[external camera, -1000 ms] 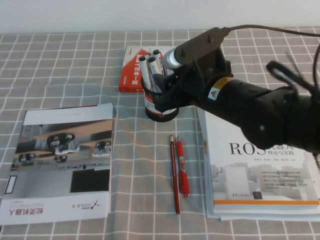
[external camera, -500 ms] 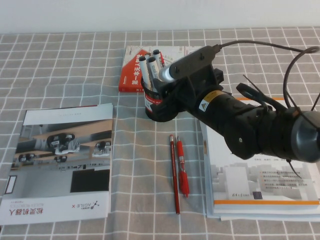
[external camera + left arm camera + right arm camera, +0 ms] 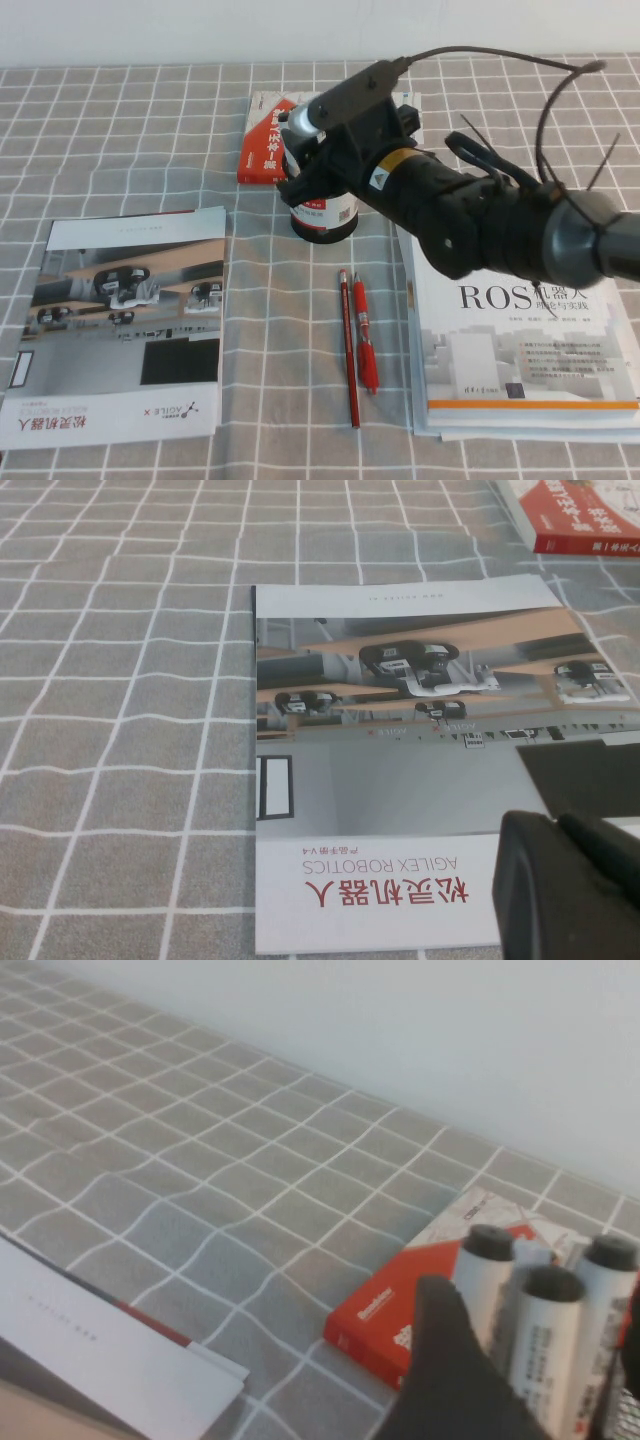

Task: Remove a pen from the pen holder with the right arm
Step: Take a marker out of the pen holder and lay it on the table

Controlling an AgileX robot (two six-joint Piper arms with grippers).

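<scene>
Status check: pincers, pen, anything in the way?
Right pincer open, straddling white black-capped markers in black round pen holder; none gripped. Left pincer hangs short of grey robotics brochure. Lift path looks clear.

The white softcover book (image 3: 520, 340) is showing "ROS" in large grey letters. The glossy photo-covered brochure (image 3: 400, 780) is carrying "AGILEX ROBOTICS" and red "松灵机器人", upside down. The black robot arm (image 3: 470, 225) is bearing a warning-triangle sticker (image 3: 378, 180).

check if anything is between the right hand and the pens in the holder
Nothing visible. The right hand is at the holder, open, its fingers either side of the pens. The left hand sits short of the booklet, well out of the way.
</scene>
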